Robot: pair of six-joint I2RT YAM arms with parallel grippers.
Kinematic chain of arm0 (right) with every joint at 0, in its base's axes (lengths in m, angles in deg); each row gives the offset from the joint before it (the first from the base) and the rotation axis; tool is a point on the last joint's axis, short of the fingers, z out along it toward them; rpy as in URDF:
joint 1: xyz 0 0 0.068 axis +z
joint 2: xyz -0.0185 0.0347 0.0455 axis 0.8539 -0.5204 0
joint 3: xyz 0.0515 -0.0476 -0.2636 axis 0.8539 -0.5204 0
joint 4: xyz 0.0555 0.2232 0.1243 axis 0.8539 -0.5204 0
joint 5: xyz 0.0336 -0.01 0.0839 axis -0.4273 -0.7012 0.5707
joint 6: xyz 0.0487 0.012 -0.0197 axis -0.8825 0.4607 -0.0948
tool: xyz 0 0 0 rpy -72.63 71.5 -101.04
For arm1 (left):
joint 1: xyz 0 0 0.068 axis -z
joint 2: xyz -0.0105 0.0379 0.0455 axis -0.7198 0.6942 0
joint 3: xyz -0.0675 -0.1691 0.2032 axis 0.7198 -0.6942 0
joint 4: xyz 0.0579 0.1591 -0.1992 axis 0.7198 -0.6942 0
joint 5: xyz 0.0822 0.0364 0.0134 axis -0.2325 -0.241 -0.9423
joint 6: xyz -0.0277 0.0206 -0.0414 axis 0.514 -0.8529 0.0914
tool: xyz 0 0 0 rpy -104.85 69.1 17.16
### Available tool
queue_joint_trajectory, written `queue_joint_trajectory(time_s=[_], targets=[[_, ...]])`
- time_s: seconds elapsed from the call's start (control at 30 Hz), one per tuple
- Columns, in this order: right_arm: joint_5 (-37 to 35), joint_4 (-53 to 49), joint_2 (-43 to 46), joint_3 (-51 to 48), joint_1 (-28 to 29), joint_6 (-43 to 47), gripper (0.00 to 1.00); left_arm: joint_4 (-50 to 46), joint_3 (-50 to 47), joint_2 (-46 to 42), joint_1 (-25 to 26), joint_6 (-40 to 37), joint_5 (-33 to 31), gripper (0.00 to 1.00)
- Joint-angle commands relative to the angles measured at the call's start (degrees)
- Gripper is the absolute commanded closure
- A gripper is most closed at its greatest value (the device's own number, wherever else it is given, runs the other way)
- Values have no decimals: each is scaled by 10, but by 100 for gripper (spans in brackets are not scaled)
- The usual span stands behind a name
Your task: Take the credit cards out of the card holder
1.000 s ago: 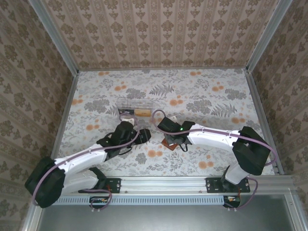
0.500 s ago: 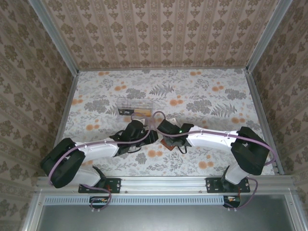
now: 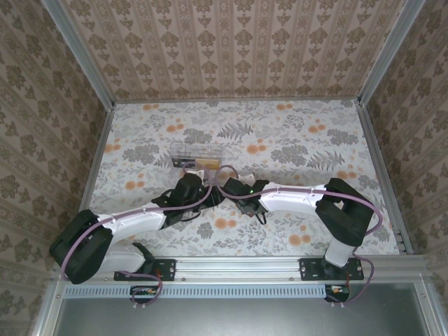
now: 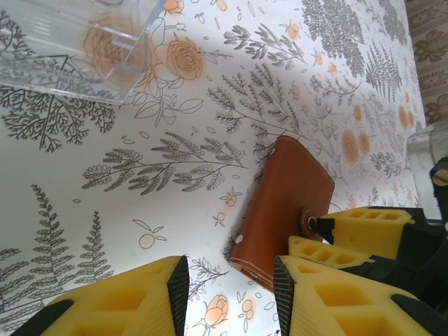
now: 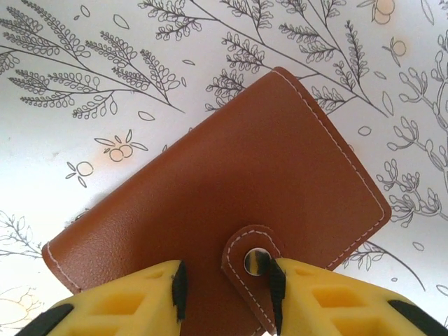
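The card holder [image 5: 231,182] is a reddish-brown leather wallet lying closed and flat on the floral table, its snap tab [image 5: 253,269] fastened. No credit cards stick out of the holder; any inside are hidden. My right gripper [image 5: 227,285] hovers open over the holder's near edge, one finger beside the metal snap, the other on bare leather. In the left wrist view the card holder [image 4: 283,199] lies just ahead of my left gripper [image 4: 231,280], which is open with the holder's stitched corner at its right finger. In the top view the left gripper [image 3: 212,198] and right gripper [image 3: 234,198] meet nose to nose.
A clear plastic oblong box [image 3: 196,155] stands just behind the grippers, also seen as the clear box [image 4: 70,49] at the upper left of the left wrist view. Patterned walls [image 3: 238,49] close in the table at the back and sides.
The left gripper swung right toward the card holder and narrowed. The right gripper opened from shut and came down, so both now crowd over the holder.
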Motion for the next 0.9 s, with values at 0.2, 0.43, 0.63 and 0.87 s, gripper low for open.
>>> queue_joint_trajectory(time_s=[0.2, 0.43, 0.63, 0.87], targets=[[-42, -36, 1, 26, 0, 5, 53, 0, -4, 0, 0, -16, 5, 60], [-40, -38, 3, 26, -14, 6, 54, 2, 1, 9, 2, -18, 7, 60], [-15, -23, -11, 10, -24, 5, 55, 5, 3, 16, 3, -18, 9, 60], [19, 12, -7, -33, -46, -1, 63, 7, 4, 15, 4, -18, 11, 60]])
